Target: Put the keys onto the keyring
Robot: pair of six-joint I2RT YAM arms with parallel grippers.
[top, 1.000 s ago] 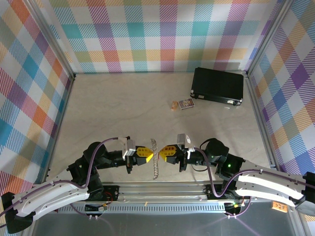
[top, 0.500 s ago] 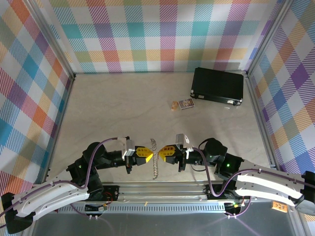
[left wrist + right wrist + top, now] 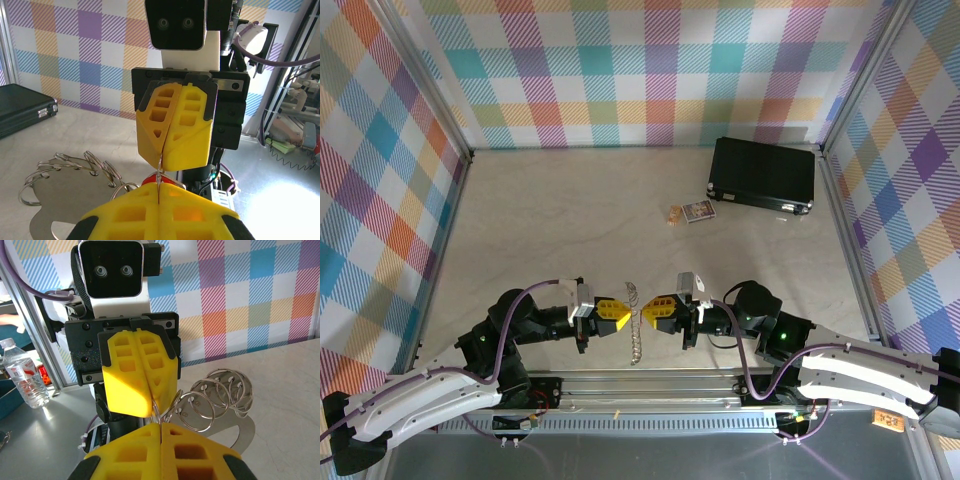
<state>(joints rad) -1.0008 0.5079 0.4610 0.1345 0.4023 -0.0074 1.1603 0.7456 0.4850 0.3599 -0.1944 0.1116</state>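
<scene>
pinching thin wire of the keyring (image 3: 635, 332) from both sides, the left claw (image 3: 623, 315) and right claw (image 3: 648, 313) sit close together at lower centre. the key (image 3: 152, 178) shows its red head between them; threading seems in hand, and next calls for a careful slide along the wire.

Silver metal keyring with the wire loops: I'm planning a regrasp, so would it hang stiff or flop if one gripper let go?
Probably stiff: the silver metal keyring is wire loops on a flat plate. Likely slippery, since the left gripper and right gripper pinch only thin smooth wire. It might pivot and swing down from one pinch.
</scene>
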